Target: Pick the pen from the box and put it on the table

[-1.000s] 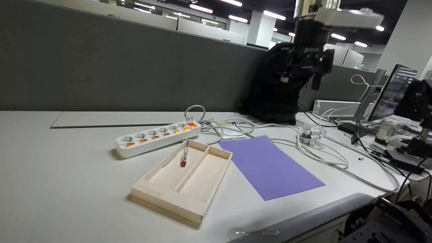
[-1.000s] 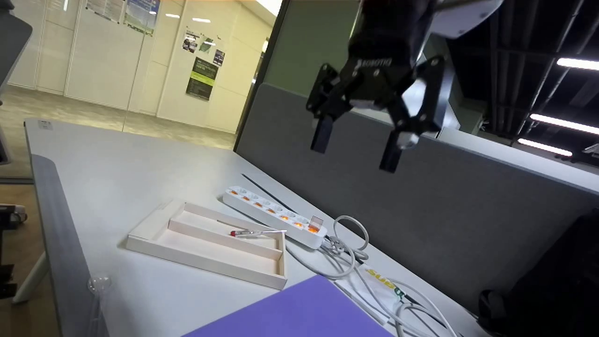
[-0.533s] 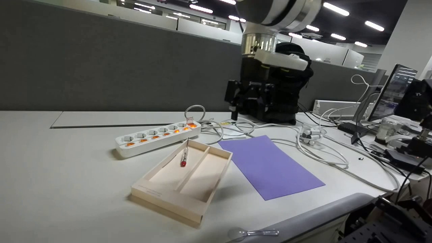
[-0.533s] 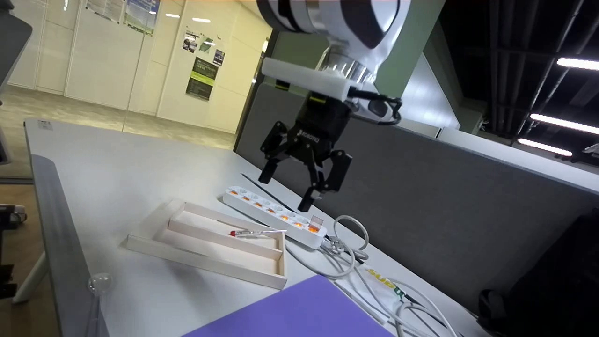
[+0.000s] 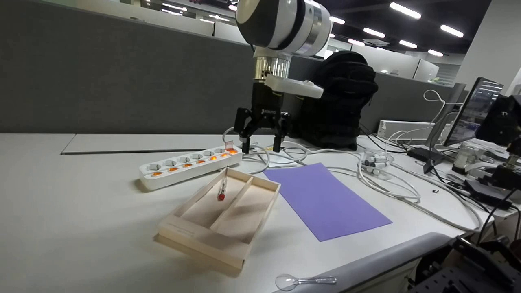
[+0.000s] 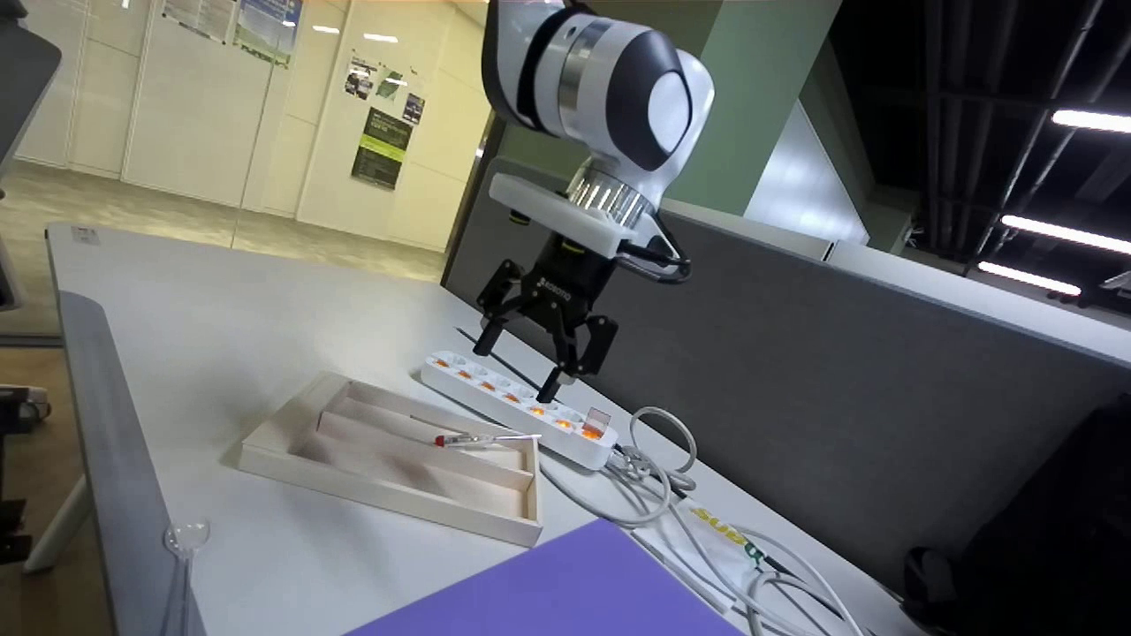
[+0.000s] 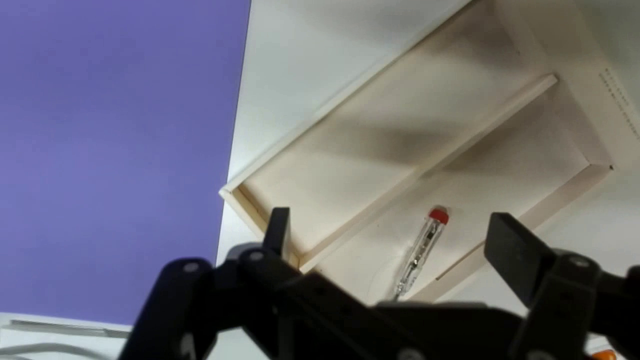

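Left of centre in an exterior view, the pen [image 5: 222, 189] lies in the left compartment of the box [image 5: 227, 213] on the table [image 5: 81, 228]; a white power strip [image 5: 189, 167] stands to the box's upper left, a purple sheet [image 5: 326, 202] to its right; higher in the frame hangs the tool [image 5: 261, 146], its fingers spread wide.

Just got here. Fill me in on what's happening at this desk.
A robot arm is meant to move the pen from the wooden box onto the table. Its gripper hangs open and empty above. The pen lies untouched in one of the two long compartments. A power strip sits nearby.
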Controlling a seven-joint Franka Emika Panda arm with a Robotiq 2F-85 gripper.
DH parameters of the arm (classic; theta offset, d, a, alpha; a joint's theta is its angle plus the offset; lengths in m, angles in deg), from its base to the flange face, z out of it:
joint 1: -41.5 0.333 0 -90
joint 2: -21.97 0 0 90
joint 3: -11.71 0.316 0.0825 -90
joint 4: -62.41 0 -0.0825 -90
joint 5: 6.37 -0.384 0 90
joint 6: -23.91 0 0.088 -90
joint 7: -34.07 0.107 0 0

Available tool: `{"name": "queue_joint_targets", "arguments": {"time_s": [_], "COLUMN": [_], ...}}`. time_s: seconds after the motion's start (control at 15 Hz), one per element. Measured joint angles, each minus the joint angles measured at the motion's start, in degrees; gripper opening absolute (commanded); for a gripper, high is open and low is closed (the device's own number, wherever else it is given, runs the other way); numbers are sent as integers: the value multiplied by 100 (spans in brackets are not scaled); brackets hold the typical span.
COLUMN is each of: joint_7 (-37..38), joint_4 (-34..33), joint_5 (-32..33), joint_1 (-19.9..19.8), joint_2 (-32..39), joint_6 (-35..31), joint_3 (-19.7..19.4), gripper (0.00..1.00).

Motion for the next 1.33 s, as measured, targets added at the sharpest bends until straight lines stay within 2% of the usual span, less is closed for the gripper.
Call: {"name": "queue_joint_targets", "arguments": {"time_s": [0.47,0.6,0.93,1.33], "joint_7": [27,88,415,532], "joint_4": [-117,-112,-146,-332], "joint_5": [58,347,1326,1740], "joint_1": [6,50,365,664], "joint_2": [75,100,401,1005], "joint_6": [-8,-113,-647,-1563], "joint_3": [-12,-28,-92,-179], "gripper": [100,100,100,100]}}
